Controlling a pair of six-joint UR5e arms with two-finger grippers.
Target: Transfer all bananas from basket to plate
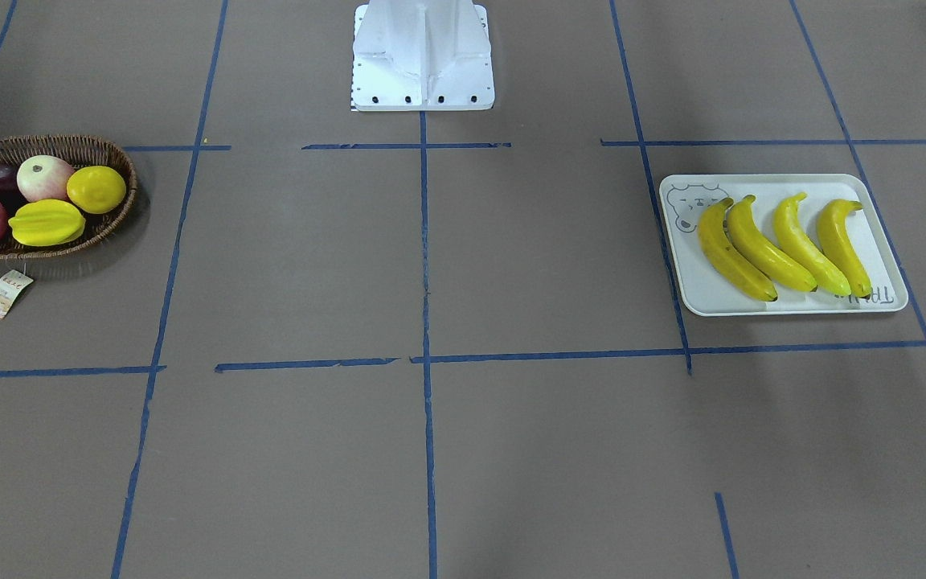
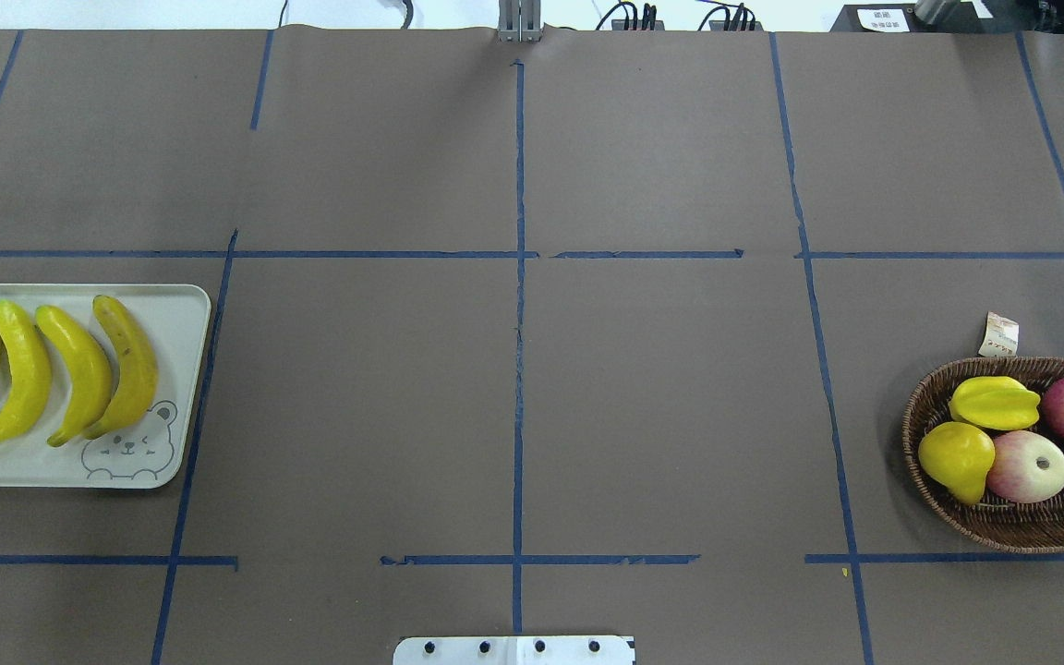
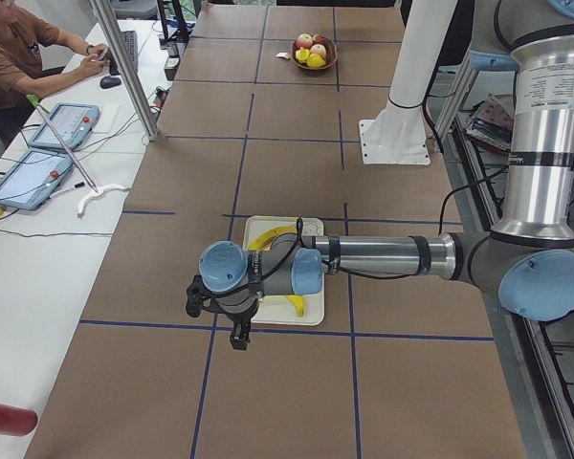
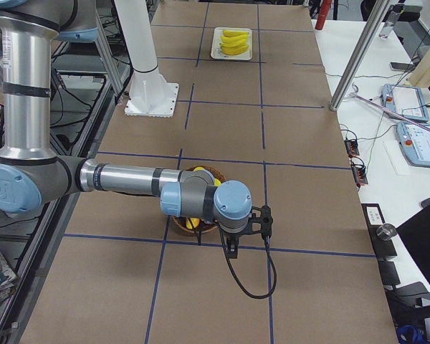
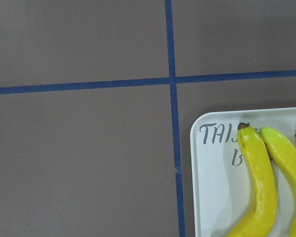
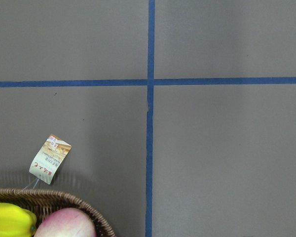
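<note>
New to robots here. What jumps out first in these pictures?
Four bright yellow bananas lie side by side on a pale plate at one end of the brown table. At the other end, a wicker basket holds apples, a lemon and a starfruit. The left arm hangs over the plate, the right arm over the basket.

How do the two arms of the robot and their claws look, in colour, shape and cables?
Both the left arm and the right arm are round silver tubes with dark bands and pale blue joint caps. The left claw and the right claw are small and black. A thin black cable loops out near the right claw.
</note>
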